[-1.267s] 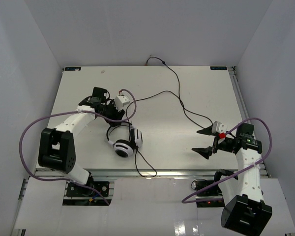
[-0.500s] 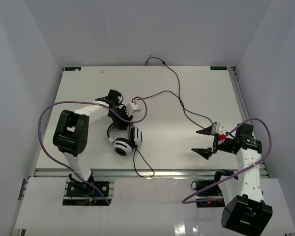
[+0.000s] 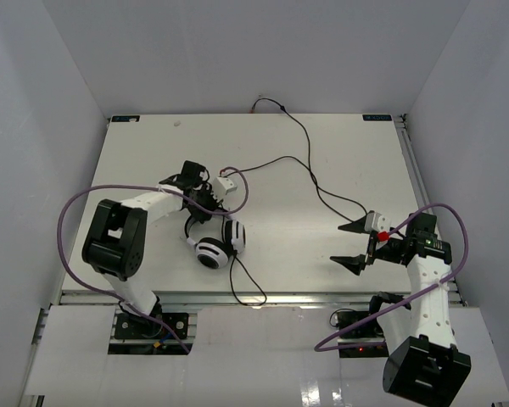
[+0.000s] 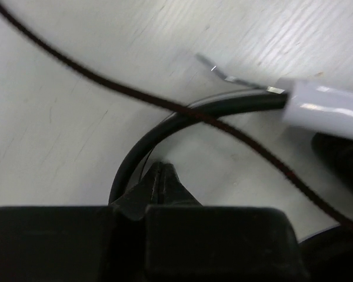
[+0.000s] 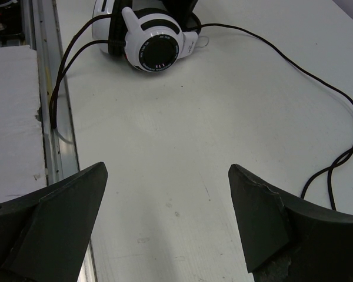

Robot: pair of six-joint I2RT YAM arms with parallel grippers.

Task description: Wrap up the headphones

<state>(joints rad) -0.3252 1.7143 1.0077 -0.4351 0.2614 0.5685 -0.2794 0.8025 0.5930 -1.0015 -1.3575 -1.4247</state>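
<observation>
Overhead view of a white worktop (image 3: pixel 153 153) with two robot arms at its near edge. The over-ear headphones (image 3: pixel 216 246) are lying on their side towards the near left of the worktop, one white earcup (image 5: pixel 156 50) facing outward. Their thin black cord (image 3: pixel 318 182) is trailing unwrapped: one loop is hanging off the worktop's edge just in front of the headphones, and a long stretch is snaking away behind and to the right of them.

The left gripper (image 3: pixel 205 199) is sitting just behind the headphones, right over the black headband (image 4: pixel 165 126). Over the last second its jaws have gone from spread to pressed tightly together. In the wrist view the closed tips are lying against the inside of the headband's curve, with the cord crossing just beyond. Whether anything is caught between them cannot be told.

The right gripper (image 3: pixel 354 243) is hovering well to the right of the headphones with its jaws spread wide, holding nothing, just as a second ago.

The closing looks like an attempt to take hold near the headband. No winding of the cord has begun, so the task seems to be at its very start.
</observation>
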